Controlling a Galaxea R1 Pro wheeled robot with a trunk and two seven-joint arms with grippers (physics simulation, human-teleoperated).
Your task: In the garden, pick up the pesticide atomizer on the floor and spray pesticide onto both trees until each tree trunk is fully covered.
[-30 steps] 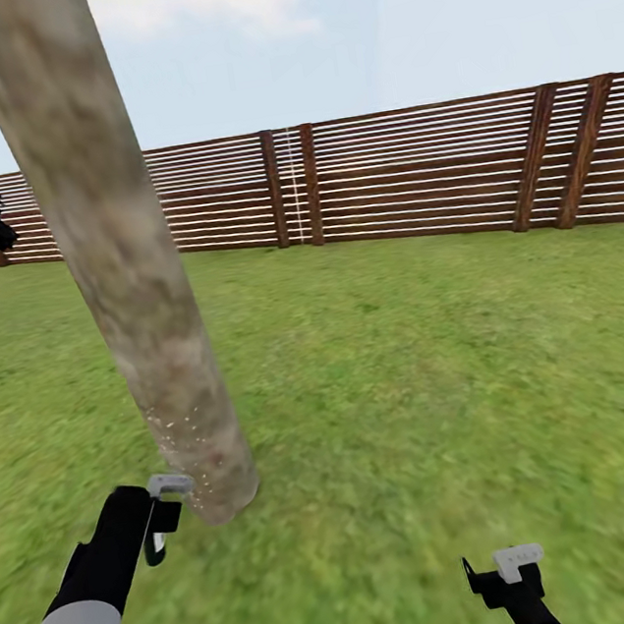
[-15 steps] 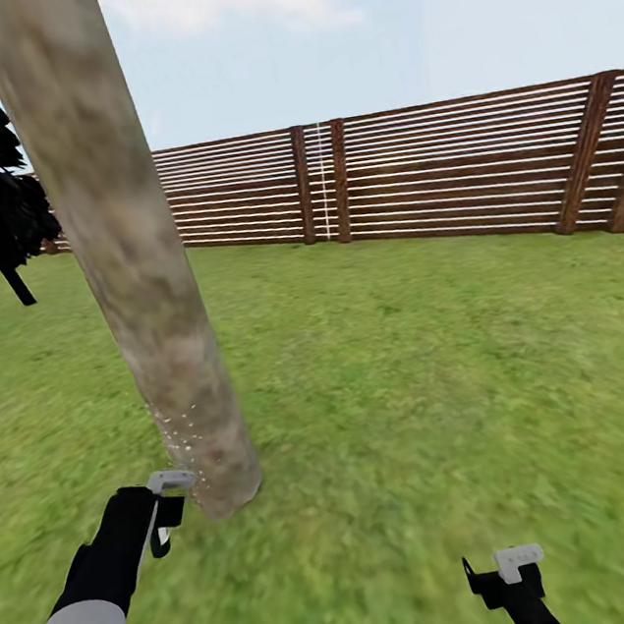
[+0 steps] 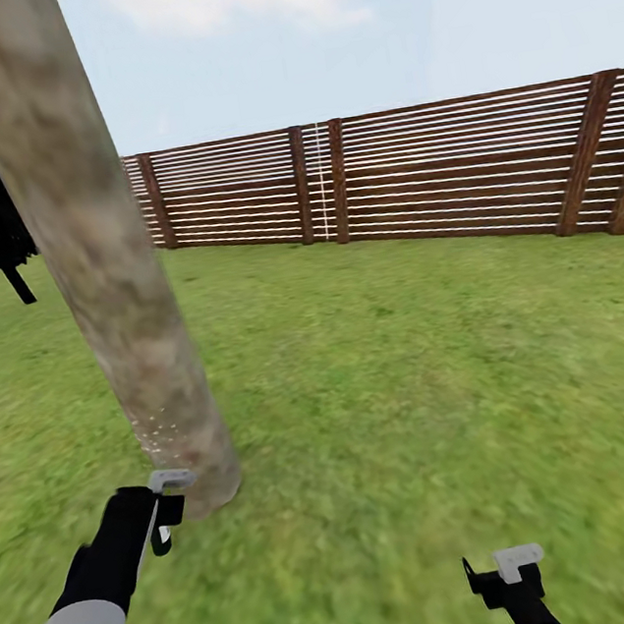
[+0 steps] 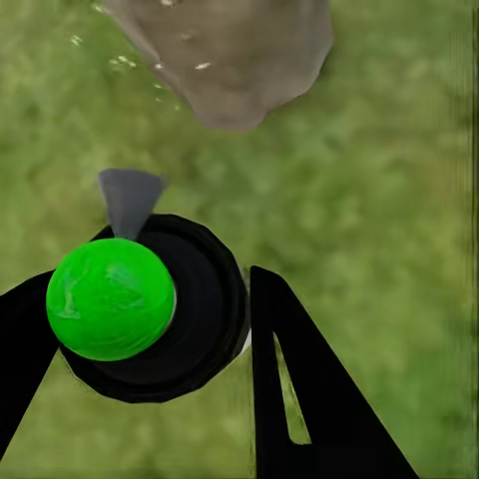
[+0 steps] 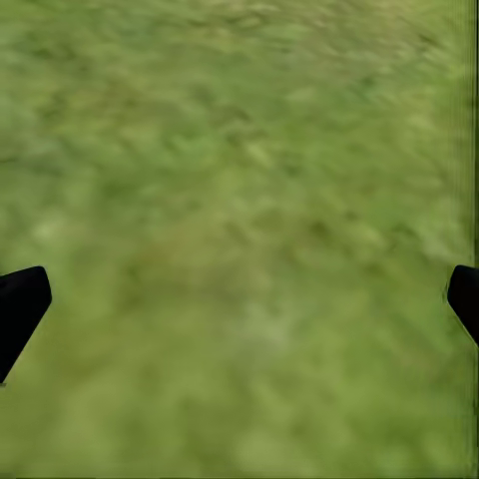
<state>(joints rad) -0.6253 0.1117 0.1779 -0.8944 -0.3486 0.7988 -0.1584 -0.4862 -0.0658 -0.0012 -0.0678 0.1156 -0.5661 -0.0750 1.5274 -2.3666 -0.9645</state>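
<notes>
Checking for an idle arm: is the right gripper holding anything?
No, the right gripper is open over bare grass.

Left arm reached forward and low, grey forearm, black wrist. Left gripper [image 3: 163, 511] was closed on the pesticide atomizer [image 4: 140, 307], black fingers [image 4: 299, 399] flanking its round black body with the green cap. Right arm hung lower, near the body. Right gripper [image 3: 503, 573] stood wide apart, fingertips [image 5: 20, 304] at the right wrist view's edges, empty.

A fenced garden: grass lawn [image 3: 412, 387], slatted wooden fence [image 3: 451, 168], tree trunk [image 3: 95, 253], open sky.
</notes>
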